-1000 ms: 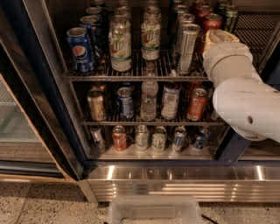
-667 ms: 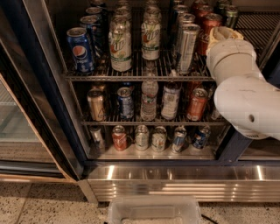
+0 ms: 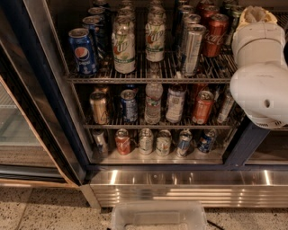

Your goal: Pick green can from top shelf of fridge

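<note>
The green can point(image 3: 192, 48) is slim and tall with a silver top. It stands at the front of the top shelf point(image 3: 148, 79) of the fridge point(image 3: 50, 90), just left of a red Coca-Cola can point(image 3: 215, 35). My white arm point(image 3: 263, 85) comes in from the right. Its gripper point(image 3: 254, 13) is cream-coloured and sits at the top right, over the right end of the top shelf. It is to the right of the Coca-Cola can and apart from the green can.
On the top shelf stand a blue Pepsi can point(image 3: 83, 51) and two pale containers with a green-and-red logo point(image 3: 124, 48). Two lower racks point(image 3: 157, 125) hold cans and bottles. A ribbed steel base panel point(image 3: 180, 191), a clear plastic bin point(image 3: 157, 218) and a glass door point(image 3: 18, 130) lie below and left.
My arm and gripper have moved to the right and upward, away from the slim can, so the red Coca-Cola can now shows in full.
</note>
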`<state>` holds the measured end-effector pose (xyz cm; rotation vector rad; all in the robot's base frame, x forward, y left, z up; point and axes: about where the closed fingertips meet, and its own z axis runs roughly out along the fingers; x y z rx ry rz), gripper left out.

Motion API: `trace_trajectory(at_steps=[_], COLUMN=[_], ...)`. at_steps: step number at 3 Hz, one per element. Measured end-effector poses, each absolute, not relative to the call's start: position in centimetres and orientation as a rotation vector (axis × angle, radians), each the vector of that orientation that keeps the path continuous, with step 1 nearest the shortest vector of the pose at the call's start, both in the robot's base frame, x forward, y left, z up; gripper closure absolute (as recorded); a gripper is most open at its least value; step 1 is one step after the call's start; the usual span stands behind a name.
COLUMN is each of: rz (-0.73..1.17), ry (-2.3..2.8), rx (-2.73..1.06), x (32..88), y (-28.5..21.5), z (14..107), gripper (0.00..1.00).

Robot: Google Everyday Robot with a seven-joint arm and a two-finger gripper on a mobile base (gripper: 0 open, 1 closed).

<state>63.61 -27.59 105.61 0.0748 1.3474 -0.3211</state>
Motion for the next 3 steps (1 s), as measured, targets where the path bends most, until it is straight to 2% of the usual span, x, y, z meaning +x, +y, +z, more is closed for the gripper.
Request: trace_trajectory(at_steps=[3], rz=[-0.318], ry=[1.408], rx=[0.12], x=[63.3], y=[-32.0], z=[106.3], gripper=[1.0])
